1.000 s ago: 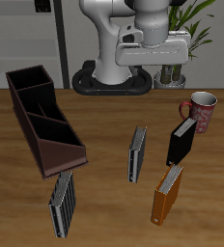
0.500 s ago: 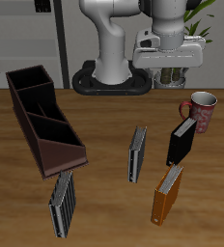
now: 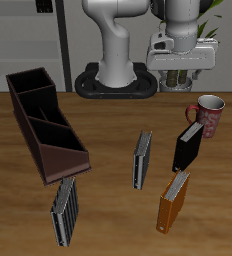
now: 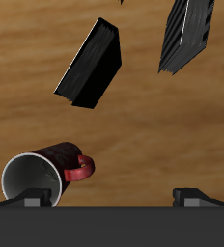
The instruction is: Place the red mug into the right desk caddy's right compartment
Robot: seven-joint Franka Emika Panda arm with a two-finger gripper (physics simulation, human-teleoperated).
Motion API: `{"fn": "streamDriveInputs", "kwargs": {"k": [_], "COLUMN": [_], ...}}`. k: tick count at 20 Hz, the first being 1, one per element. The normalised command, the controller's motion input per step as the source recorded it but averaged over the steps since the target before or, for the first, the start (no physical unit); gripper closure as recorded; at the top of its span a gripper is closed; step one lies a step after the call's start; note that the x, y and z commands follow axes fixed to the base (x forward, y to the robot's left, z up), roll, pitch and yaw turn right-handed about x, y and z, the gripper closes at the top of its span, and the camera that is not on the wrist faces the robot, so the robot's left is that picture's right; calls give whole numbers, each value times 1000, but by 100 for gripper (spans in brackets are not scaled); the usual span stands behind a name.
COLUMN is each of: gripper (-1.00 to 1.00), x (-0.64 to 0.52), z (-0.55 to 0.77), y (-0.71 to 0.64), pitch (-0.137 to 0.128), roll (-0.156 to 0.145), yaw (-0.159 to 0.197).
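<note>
Wooden tabletop is carrying everything I am working with: the desk caddy [image 3: 45,122] is lying long and narrow toward one side, its tall sloping end facing the table's front edge and the right compartment [image 3: 29,81] sitting at the far end, open and unoccupied. Books are standing upright across the rest of the surface: a black book [image 3: 187,147], a grey book [image 3: 142,159], an orange book [image 3: 173,201], and a striped book [image 3: 65,209] just beyond the caddy's sloped end.

I am hovering the gripper [image 3: 182,72] high above the table, near the back, with nothing between its fingers. In the wrist view both fingertips [image 4: 31,199] are showing set wide apart, so I am reading the claw as released and empty.

The red mug [image 3: 208,114] is standing upright near the back of the table, just beside the black book but apparently not touching it, well apart from the caddy. In the wrist view the mug [image 4: 48,172] is sitting below the claw and off toward one finger, not centred, handle pointing toward the gap. I am judging the approach as begun, with no descent yet; the book's closeness is going to limit finger clearance.
</note>
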Motion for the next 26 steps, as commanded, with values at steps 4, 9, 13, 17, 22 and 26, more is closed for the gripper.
{"fn": "streamDriveInputs", "kwargs": {"k": [4,9,13,17,22,26], "gripper": [-100,-100,-100,-100,-100,-100], "x": [-294,-148,-51,-1,-10,76], "z": [-84,-25,-103,-88,-223,-192], "y": [182,171,169,146,267,186], "pitch": [-26,-30,-3,-8,12,13], "roll": [16,-14,-50,-19,-6,-33], "yaw": [5,-5,-21,-13,29,-32]}}
